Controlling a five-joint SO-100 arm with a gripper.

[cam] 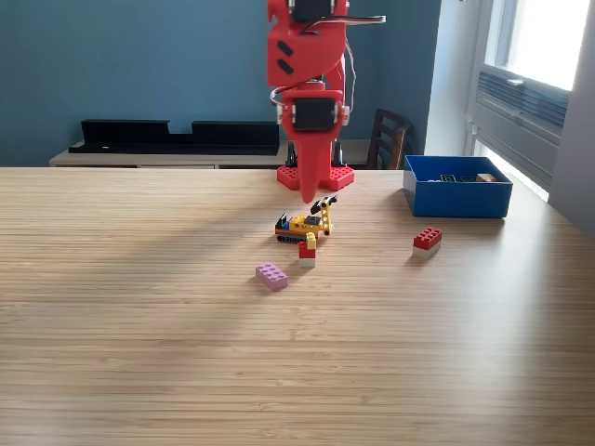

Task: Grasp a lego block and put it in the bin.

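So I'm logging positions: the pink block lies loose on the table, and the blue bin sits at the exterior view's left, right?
Not quite. The pink block does lie loose on the table, but the exterior view shows the bin at its right, not left.

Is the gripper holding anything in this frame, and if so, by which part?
Nothing looks held. The gripper points down just above the yellow lego vehicle on the table; whether it touches the vehicle cannot be told.
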